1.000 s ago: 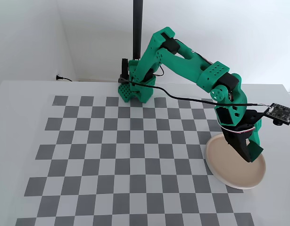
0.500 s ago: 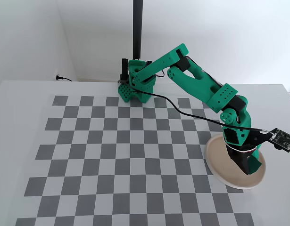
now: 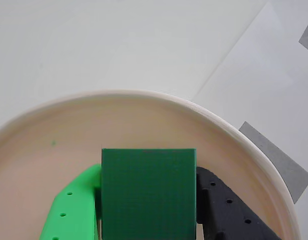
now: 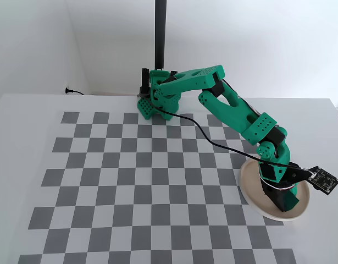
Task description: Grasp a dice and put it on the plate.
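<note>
Grey-and-white checkerboard mat (image 4: 130, 176) on white table (image 4: 26, 110); black pole (image 4: 160, 33) behind.

White table (image 4: 26, 137) fills lower 2 thirds of fixed view. Grey-and-white checkerboard mat (image 4: 130, 181) lies flat on it, spanning from centre-left to lower right of frame. Green arm base (image 4: 156, 102) stands on table at upper centre, at mat's far edge, beside black pole (image 4: 160, 33). Plate (image 4: 251, 192) sits at lower right, over mat's right edge, partly on bare table. In wrist view, plate rim (image 3: 234, 135) arcs across frame; bare table (image 3: 93, 45) fills the top, mat corner (image 3: 279, 160) at right.
</note>
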